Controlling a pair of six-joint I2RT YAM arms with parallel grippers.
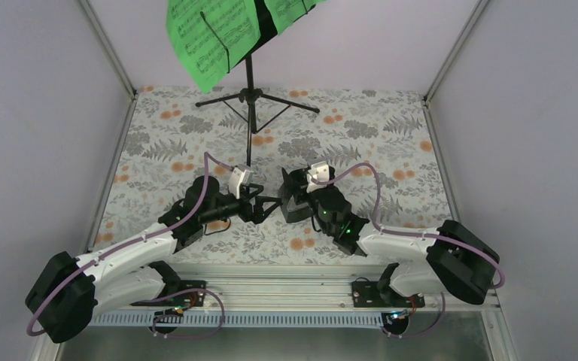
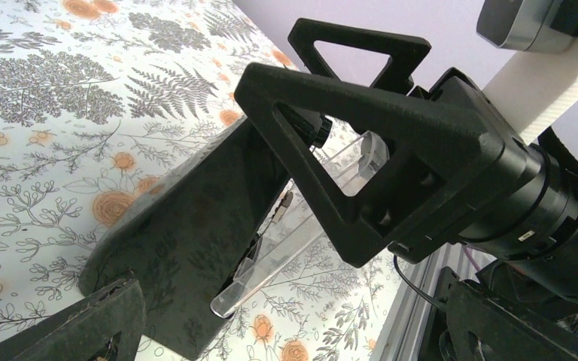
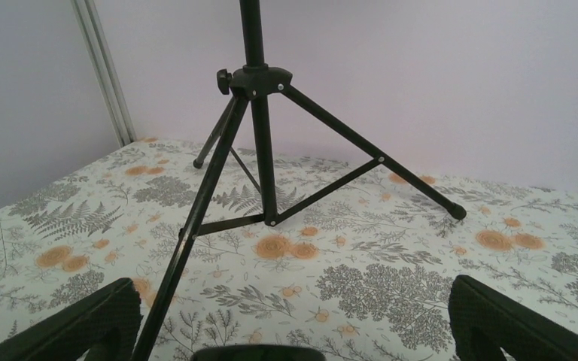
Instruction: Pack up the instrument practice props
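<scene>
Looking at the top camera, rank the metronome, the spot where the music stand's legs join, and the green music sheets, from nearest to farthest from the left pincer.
1. the metronome: on the table, just right of the left pincer.
2. the leg joint of the music stand: farther back, near the middle.
3. the green music sheets: up on the stand's desk, at the back.

The metronome (image 2: 188, 241) fills the way straight ahead of the wide-open jaws of the left gripper (image 1: 262, 204), and the right gripper (image 3: 293, 301) crowds just beyond it. Ahead of the right jaws, also spread wide, the legs of the music stand (image 3: 260, 150) bar the middle and left. Bare table (image 3: 421, 293) lies open ahead to the right.
</scene>
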